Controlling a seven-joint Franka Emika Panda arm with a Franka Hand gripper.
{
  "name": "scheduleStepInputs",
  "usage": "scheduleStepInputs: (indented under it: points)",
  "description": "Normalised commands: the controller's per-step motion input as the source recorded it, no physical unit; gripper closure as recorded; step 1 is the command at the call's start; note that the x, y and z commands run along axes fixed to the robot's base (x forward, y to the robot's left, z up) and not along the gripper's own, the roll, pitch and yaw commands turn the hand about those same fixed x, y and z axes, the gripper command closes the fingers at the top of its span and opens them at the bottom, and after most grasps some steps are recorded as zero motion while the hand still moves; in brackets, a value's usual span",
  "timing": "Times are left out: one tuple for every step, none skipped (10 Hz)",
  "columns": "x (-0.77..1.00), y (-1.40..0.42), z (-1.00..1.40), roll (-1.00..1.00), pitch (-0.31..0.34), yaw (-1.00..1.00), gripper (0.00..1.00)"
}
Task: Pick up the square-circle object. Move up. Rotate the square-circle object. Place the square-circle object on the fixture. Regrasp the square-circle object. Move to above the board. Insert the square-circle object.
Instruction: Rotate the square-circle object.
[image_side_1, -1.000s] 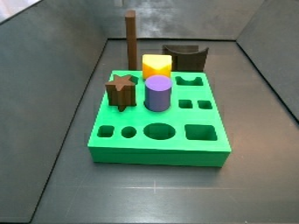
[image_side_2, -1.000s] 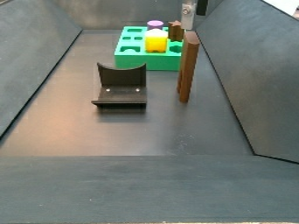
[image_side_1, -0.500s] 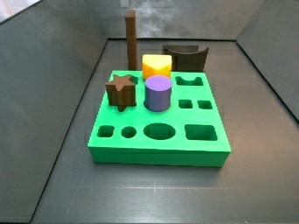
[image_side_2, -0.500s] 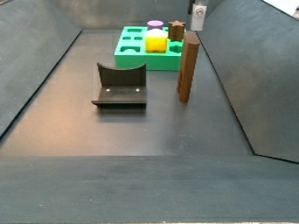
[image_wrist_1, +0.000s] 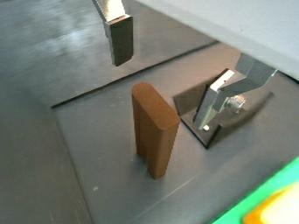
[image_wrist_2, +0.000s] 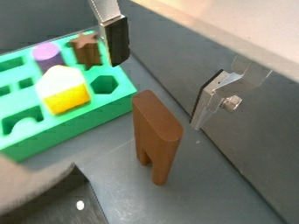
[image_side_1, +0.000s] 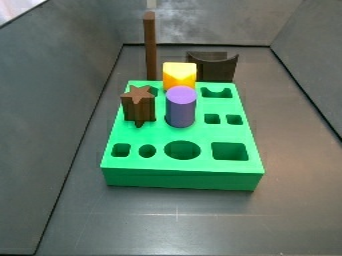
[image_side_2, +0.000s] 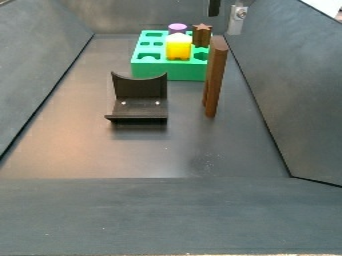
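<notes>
Tool (image_wrist_1: 167, 79) wide open above square-circle object (image_wrist_1: 156, 129).

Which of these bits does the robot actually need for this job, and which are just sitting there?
Needed:
- tall slim brown peg, standing on the floor
- dark scooped-top fixture
- green board with shaped holes
- gripper, open above the peg

Just sitting in the board:
- yellow block
- purple cylinder
- brown star peg

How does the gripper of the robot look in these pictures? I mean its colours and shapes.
In both wrist views the gripper shows two flat silver plate fingers, each ending in a dark rectangular pad. One finger carries a small silver screw or knob. It hangs above the floor, over the square-circle object. No cables or markings are visible.
</notes>
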Motion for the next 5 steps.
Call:
scheduleStepInputs:
  points:
    - [0.02, 0.00, -0.01, 0.00, 0.015, 1.00, 0.00]
    - [0.02, 0.00, -0.01, 0.00, 0.016, 1.00, 0.00]
    - [0.02, 0.00, -0.01, 0.00, 0.017, 1.00, 0.00]
    - [0.02, 0.00, -0.01, 0.00, 0.018, 1.00, 0.00]
    - [0.02, 0.00, -0.01, 0.00, 0.019, 1.00, 0.00]
